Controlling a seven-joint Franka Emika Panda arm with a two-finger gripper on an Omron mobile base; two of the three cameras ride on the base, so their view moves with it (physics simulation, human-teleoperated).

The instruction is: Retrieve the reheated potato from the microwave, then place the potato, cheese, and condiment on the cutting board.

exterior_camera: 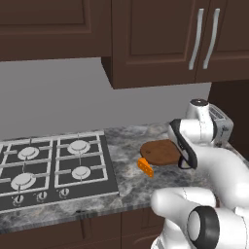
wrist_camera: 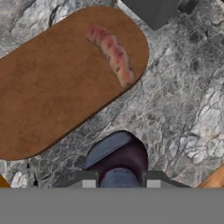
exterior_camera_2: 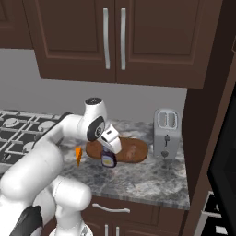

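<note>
Above the grey speckled stone counter (exterior_camera_2: 152,177), just off the near edge of the flat oval reddish-brown wooden cutting board (exterior_camera_2: 133,152), your two-finger gripper (exterior_camera_2: 109,156) was clenched on the small squat dark-purple condiment bottle (exterior_camera_2: 108,160), holding it by its top. The elongated lumpy brown-orange potato (wrist_camera: 112,53) lay on the board toward the end nearest the silver toaster (exterior_camera_2: 166,133). The yellow-orange cheese wedge (exterior_camera: 145,167) sat on the counter beside the board's opposite end, off the wood

Reddish-brown cutting board (wrist_camera: 57,83), mottled brown-orange potato (wrist_camera: 113,53), grey-speckled counter (wrist_camera: 183,100).
</note>
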